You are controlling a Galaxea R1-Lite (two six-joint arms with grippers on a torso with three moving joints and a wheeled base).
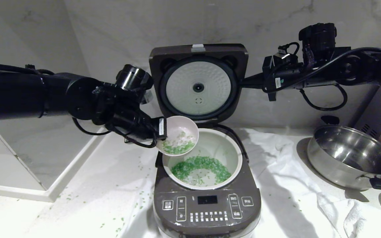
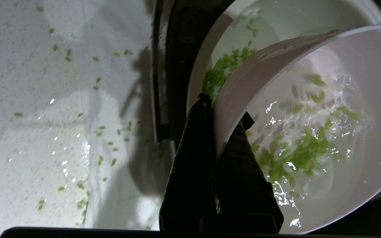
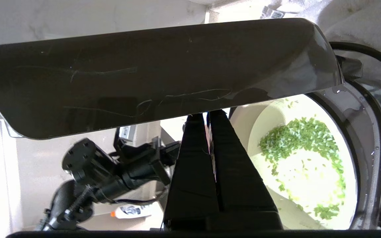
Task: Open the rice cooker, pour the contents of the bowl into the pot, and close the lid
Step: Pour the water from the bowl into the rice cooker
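Holding the bowl (image 1: 179, 136) by its rim, my left gripper (image 1: 162, 127) is clenched on the wall nearest the arm, one finger (image 2: 190, 165) outside and one inside; the left forearm reaches in level from nine o'clock of the rice cooker (image 1: 207, 198), wrist rolled so the bowl tips with its mouth facing the open pot (image 1: 207, 158); the bowl hangs over the pot's rim at about ten o'clock, overlapping it in the head view. I see the contents (image 1: 201, 168) split in two lots: a loose ring of green grains on the pot's floor, thickest toward twelve o'clock, and a smaller wet clump low in the tilted bowl. Stray grains lie on the white cloth (image 1: 111, 185) from seven to nine o'clock of the cooker.

My right arm stretches in from three o'clock, high, at the level of the lid (image 1: 198, 82), which stands upright at twelve o'clock with its pale inner plate facing me; the right gripper (image 3: 207, 114) has its jaws pressed together with nothing between them, tips right at the lid's outer shell on its right edge; whether they touch it I cannot tell.

A shiny steel pan (image 1: 351, 157) with black handles sits on the cloth well apart at three o'clock; a glass-fronted white frame (image 1: 45, 191) lies at nine o'clock.
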